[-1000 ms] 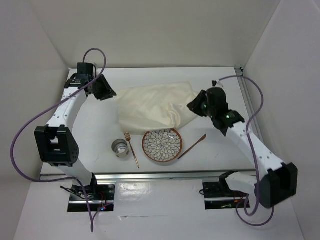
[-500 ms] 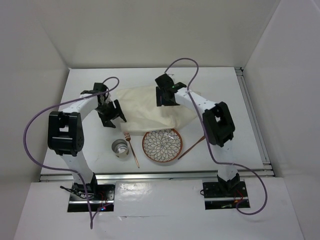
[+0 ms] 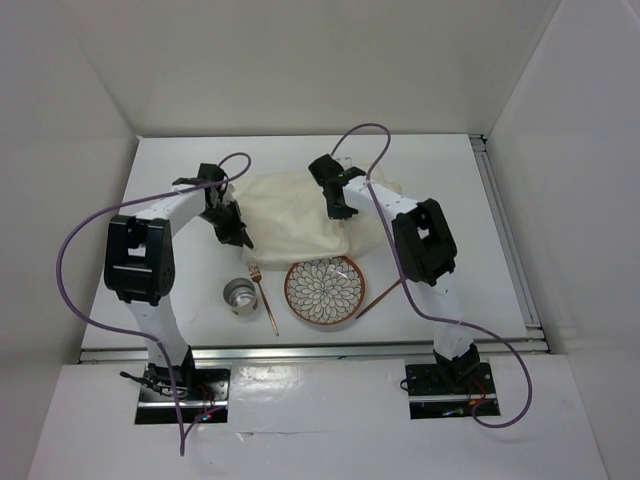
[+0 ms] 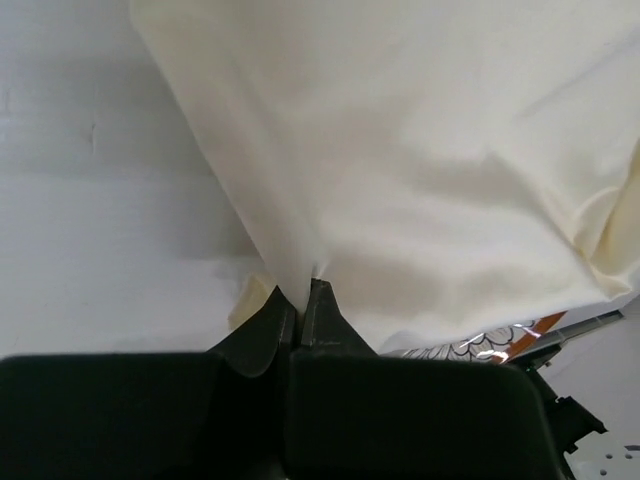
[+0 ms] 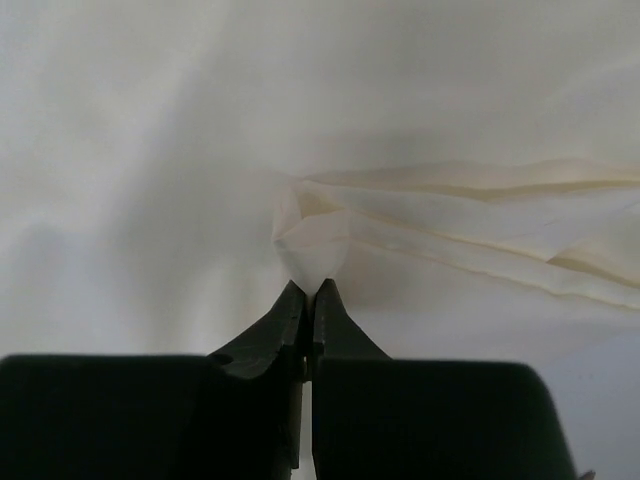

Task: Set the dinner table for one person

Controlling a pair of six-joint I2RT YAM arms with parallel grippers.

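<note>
A cream cloth [image 3: 295, 215] lies rumpled on the white dinner table [image 3: 430, 165]. My left gripper [image 3: 240, 238] is shut on the cloth's near-left corner; the left wrist view shows the cloth [image 4: 420, 150] pinched between the fingers [image 4: 270, 325]. My right gripper [image 3: 340, 210] is shut on a fold in the cloth's middle; the right wrist view shows a pinched tip of the cloth [image 5: 312, 250]. A patterned plate [image 3: 324, 291] sits near the front, with a copper fork [image 3: 264, 298] to its left and a copper spoon [image 3: 384, 294] to its right. A metal cup [image 3: 240, 297] stands left of the fork.
Silver rails run along the table's right edge [image 3: 505, 240] and front edge [image 3: 320, 349]. White walls enclose the table on the left, back and right. Purple cables loop above both arms.
Both arms swung in from the table's sides to the cloth. The left gripper has closed on its near-left corner and the right on a fold in its middle.
</note>
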